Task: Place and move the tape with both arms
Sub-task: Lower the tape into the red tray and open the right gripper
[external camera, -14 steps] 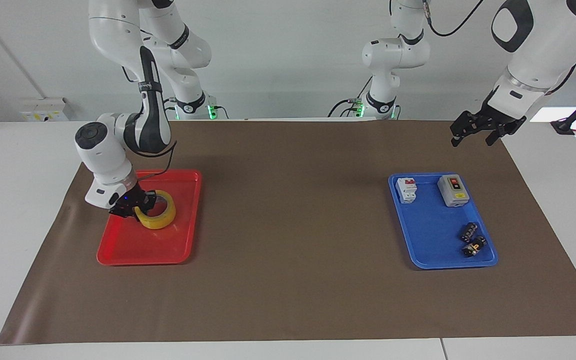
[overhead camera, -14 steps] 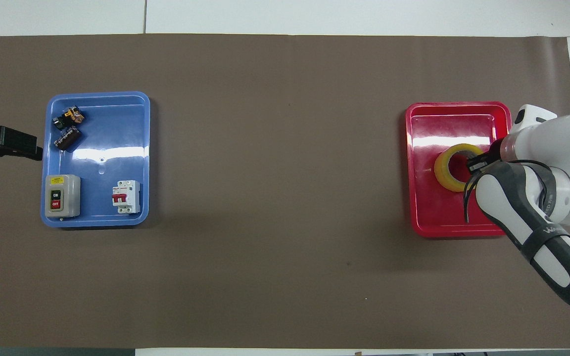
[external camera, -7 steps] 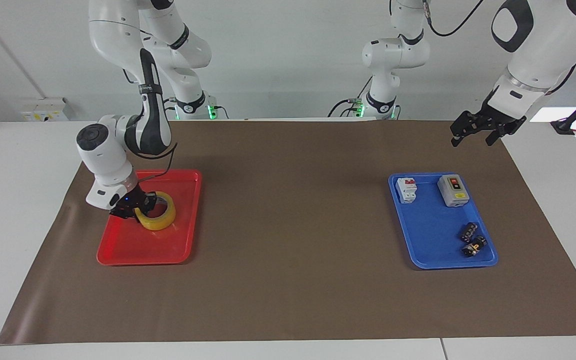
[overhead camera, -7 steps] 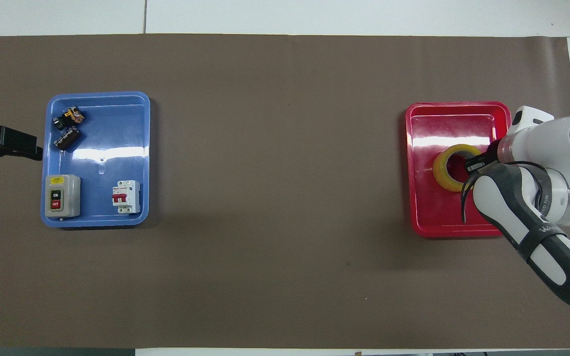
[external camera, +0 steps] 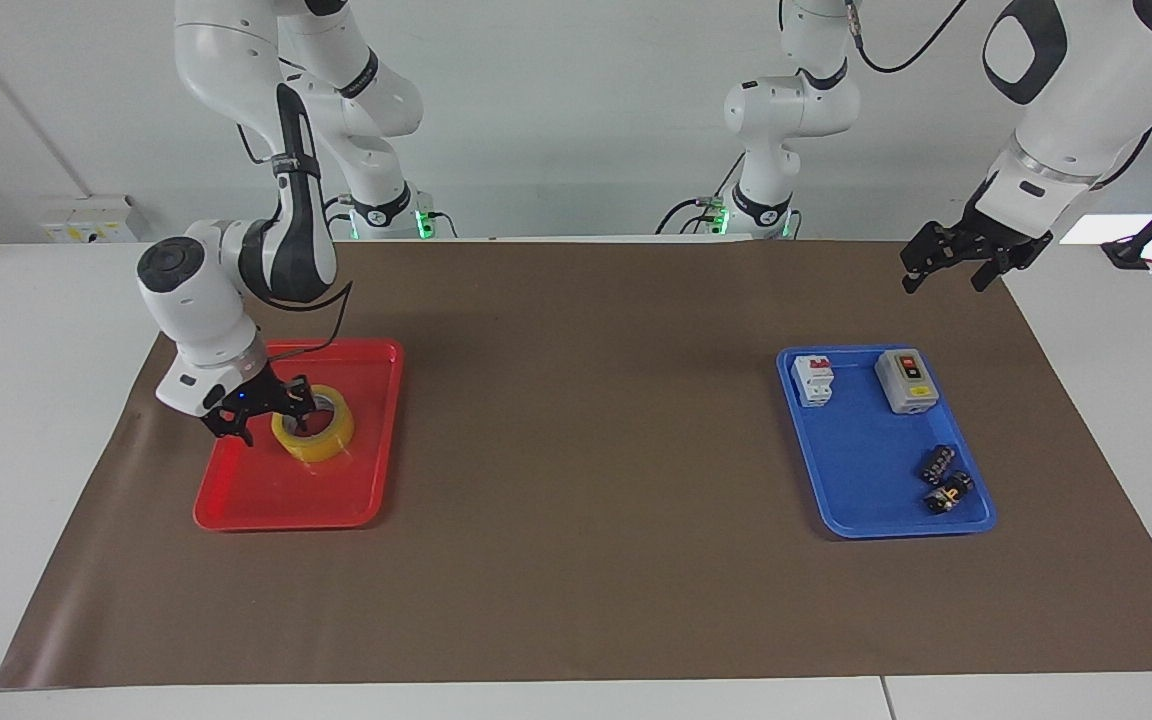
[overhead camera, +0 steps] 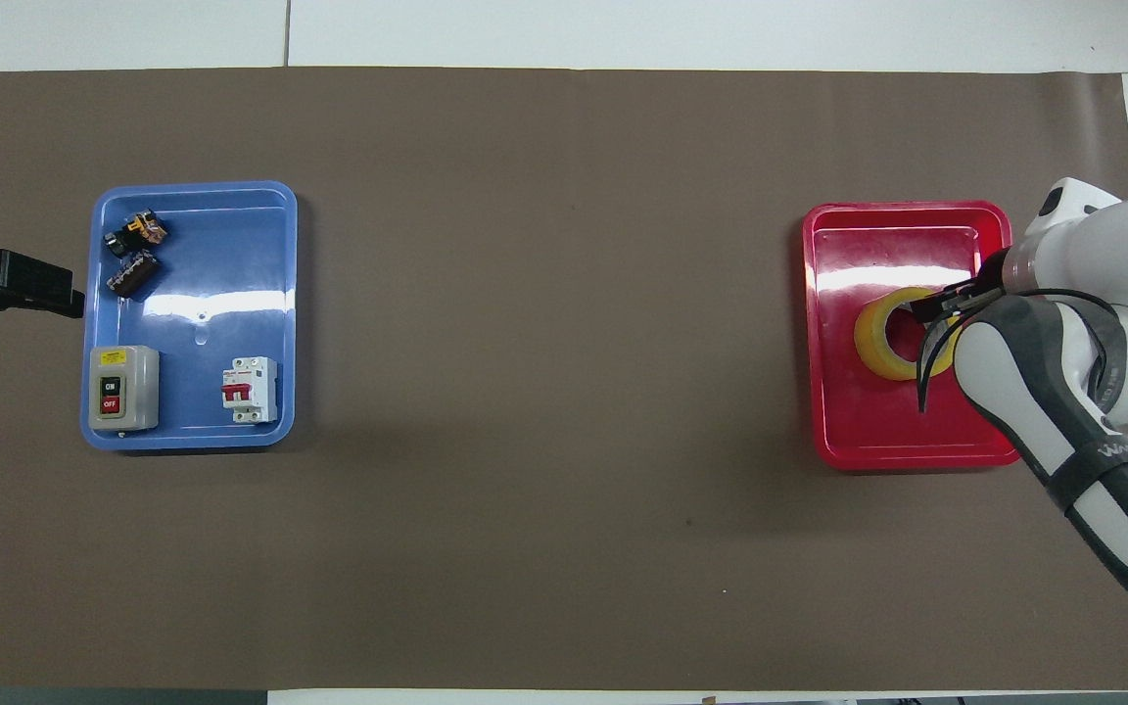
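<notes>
The tape (external camera: 314, 425) is a yellow roll that lies flat in the red tray (external camera: 266, 500) at the right arm's end of the table. My right gripper (external camera: 271, 415) is open just above the tray, at the roll's rim on the side toward the table's end. One finger is over the roll's hole and the other is outside the roll. In the overhead view the right gripper (overhead camera: 931, 305) covers part of the tape (overhead camera: 882, 338) in the red tray (overhead camera: 868, 441). My left gripper (external camera: 944, 265) is open and empty and waits in the air over the mat's edge beside the blue tray.
A blue tray (external camera: 861, 505) at the left arm's end holds a grey switch box (external camera: 906, 380), a white breaker (external camera: 813, 380) and two small dark parts (external camera: 944, 480). The green-lit bases (external camera: 386, 215) of my two white arms stand at the robots' edge of the brown mat.
The right gripper has opened, let go of the tape and risen a little. The roll, tilted in its grip before, now lies flat in the red tray. The left arm has not moved.
</notes>
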`<state>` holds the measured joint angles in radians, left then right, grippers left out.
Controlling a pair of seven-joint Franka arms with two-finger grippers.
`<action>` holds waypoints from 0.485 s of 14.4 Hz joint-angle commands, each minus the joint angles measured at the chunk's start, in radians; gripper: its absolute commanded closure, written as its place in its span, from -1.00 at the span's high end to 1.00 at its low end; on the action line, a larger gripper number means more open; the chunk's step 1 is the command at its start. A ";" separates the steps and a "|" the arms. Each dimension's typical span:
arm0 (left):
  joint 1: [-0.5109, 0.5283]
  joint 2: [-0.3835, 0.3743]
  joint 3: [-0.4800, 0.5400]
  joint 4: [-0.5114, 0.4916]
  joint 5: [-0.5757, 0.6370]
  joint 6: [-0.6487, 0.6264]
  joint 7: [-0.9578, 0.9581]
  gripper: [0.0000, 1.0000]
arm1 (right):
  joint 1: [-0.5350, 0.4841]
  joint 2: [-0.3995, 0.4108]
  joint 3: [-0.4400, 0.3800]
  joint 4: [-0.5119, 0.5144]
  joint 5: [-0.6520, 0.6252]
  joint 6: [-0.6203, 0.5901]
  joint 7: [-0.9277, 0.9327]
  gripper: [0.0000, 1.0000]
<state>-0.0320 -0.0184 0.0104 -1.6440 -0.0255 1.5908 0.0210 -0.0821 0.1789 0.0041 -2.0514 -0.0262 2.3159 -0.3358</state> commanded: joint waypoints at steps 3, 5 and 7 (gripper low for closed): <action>0.006 -0.025 -0.003 -0.019 0.018 -0.006 0.007 1.00 | 0.093 -0.100 0.010 0.072 -0.008 -0.170 0.315 1.00; 0.006 -0.025 -0.003 -0.019 0.018 -0.006 0.007 1.00 | 0.122 -0.137 0.010 0.118 -0.008 -0.254 0.404 1.00; 0.006 -0.025 -0.003 -0.019 0.018 -0.006 0.005 1.00 | 0.120 -0.163 0.010 0.202 0.002 -0.381 0.446 1.00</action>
<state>-0.0320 -0.0185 0.0104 -1.6440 -0.0255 1.5908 0.0210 0.0492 0.0408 0.0110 -1.9181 -0.0269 2.0362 0.0651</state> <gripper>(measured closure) 0.000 0.000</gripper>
